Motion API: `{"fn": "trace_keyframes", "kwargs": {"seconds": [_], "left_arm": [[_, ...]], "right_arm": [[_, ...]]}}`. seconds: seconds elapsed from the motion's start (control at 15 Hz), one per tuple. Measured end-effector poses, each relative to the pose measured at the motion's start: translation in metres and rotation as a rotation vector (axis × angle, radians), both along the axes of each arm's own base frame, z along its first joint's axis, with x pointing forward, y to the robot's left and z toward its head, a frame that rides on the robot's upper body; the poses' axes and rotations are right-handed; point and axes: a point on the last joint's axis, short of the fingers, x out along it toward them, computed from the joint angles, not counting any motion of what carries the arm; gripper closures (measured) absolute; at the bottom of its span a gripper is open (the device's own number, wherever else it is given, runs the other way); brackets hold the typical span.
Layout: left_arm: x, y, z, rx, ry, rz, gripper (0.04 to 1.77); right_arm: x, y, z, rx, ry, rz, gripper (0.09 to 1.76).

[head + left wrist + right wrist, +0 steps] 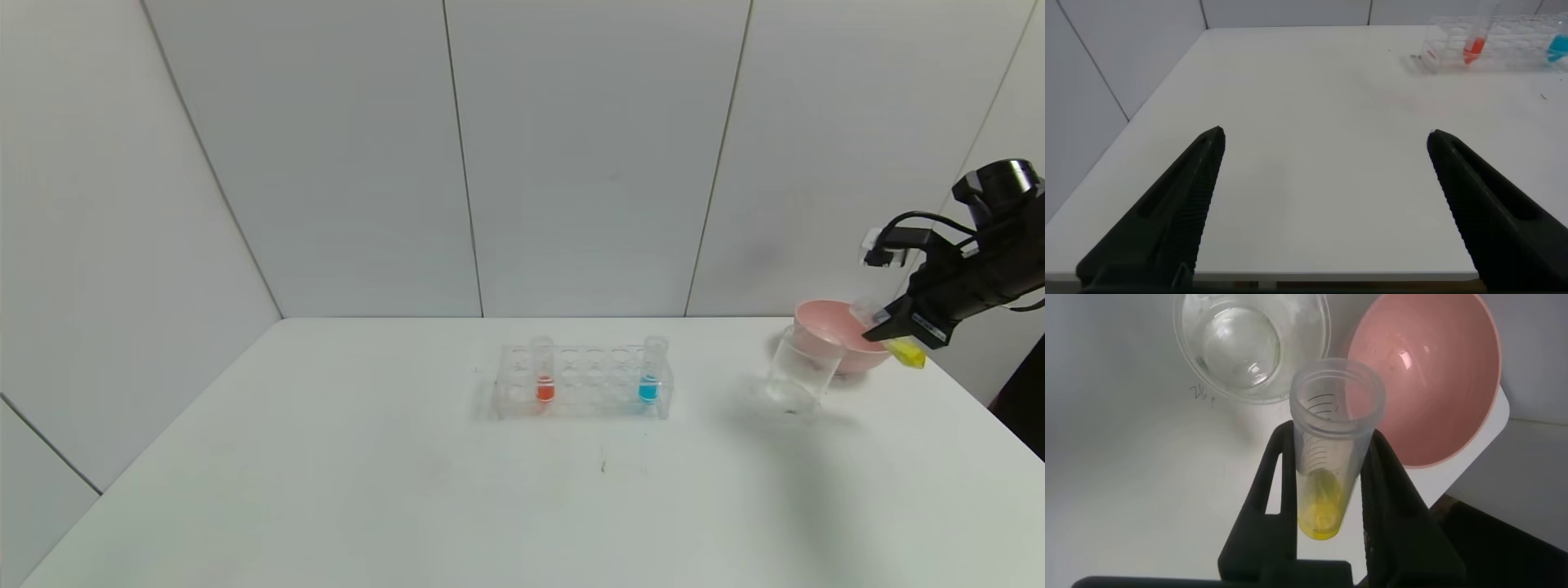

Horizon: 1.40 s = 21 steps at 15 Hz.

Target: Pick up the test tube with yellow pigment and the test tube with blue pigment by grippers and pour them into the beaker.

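Right gripper [886, 329] clamps the test tube with yellow pigment [904, 351] near the table's right edge, the tube tilted with its open mouth aimed toward the pink bowl [833, 322] and the beaker [796, 371] just beyond it. From the wrist view the tube's long axis points between those two vessels, so the mouth probably needs shifting toward the beaker (it is not over the rim yet). Left gripper [1323, 143] hangs spread open and empty just short of the table's front edge. Test tube with blue pigment [649, 371] stands upright in the clear rack [584, 384], beside a red-orange tube [544, 371]. Graduation marks show on the held tube; none are readable.
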Motion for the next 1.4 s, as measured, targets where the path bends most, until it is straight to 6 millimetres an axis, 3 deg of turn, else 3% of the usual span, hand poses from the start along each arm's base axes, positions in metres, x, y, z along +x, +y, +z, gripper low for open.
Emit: {"fn": "trace_keyframes", "kwargs": {"seconds": [0.8, 1.4], "left_arm": [[0.000, 0.000, 0.000, 0.000, 0.000, 0.000, 0.05], [0.000, 0.000, 0.000, 0.000, 0.000, 0.000, 0.05]], "right_arm": [[-0.002, 0.037, 0.006, -0.246, 0.050, -0.052, 1.34], [0.003, 0.051, 0.000, -0.348, 0.072, -0.076, 1.34]]}}
